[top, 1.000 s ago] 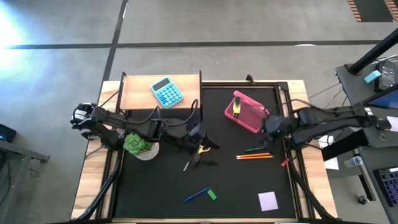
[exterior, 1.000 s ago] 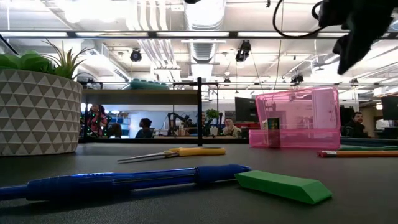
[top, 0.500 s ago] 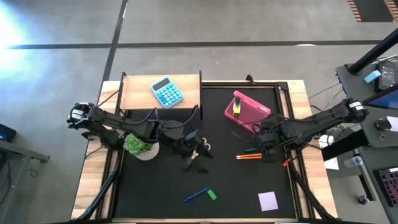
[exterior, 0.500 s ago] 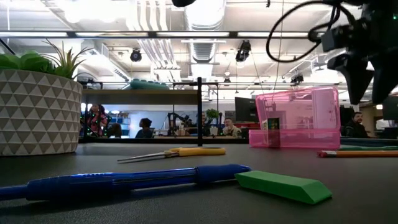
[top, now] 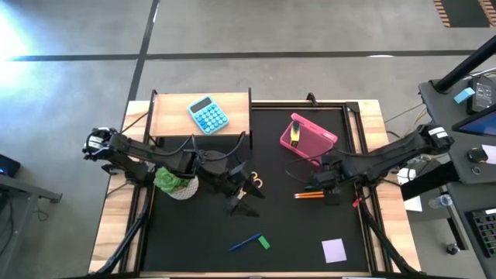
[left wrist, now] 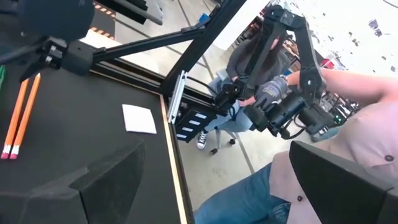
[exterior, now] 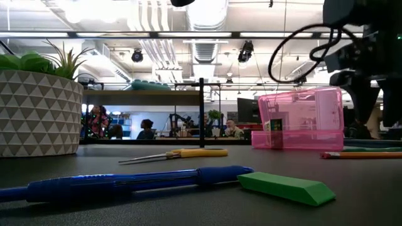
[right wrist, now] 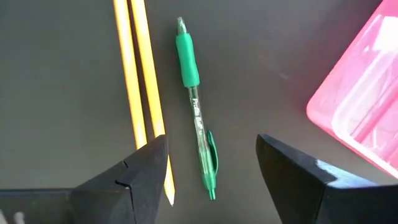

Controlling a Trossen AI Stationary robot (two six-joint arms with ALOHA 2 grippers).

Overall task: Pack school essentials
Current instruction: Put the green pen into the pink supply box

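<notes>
My right gripper (top: 326, 184) (right wrist: 212, 149) hangs open just above the green pen (right wrist: 198, 106) (top: 313, 187), which lies flat on the mat beside two orange pencils (right wrist: 140, 93) (top: 316, 194). My left gripper (top: 246, 188) (left wrist: 217, 162) is open above the yellow-handled scissors (top: 253, 183) (exterior: 176, 153), which lie flat. The open pink case (top: 308, 138) (exterior: 300, 119) holds a small yellow box (top: 295, 133). The blue pen (top: 244, 245) (exterior: 125, 184), green eraser (top: 264, 242) (exterior: 286, 188) and lilac note pad (top: 334, 249) (left wrist: 139, 118) lie near the mat's near edge.
A potted plant (top: 172, 182) (exterior: 38, 103) stands under the left arm at the mat's left side. A blue calculator (top: 208, 115) lies on a wooden tray (top: 172, 116) at the far left. A person (left wrist: 323, 124) sits beyond the table's near edge.
My right gripper has come down and moved toward the table's left and near edge, away from the pink case, and now hangs over the green pen and orange pencils. The scissors, pen and eraser have stayed where they were.
</notes>
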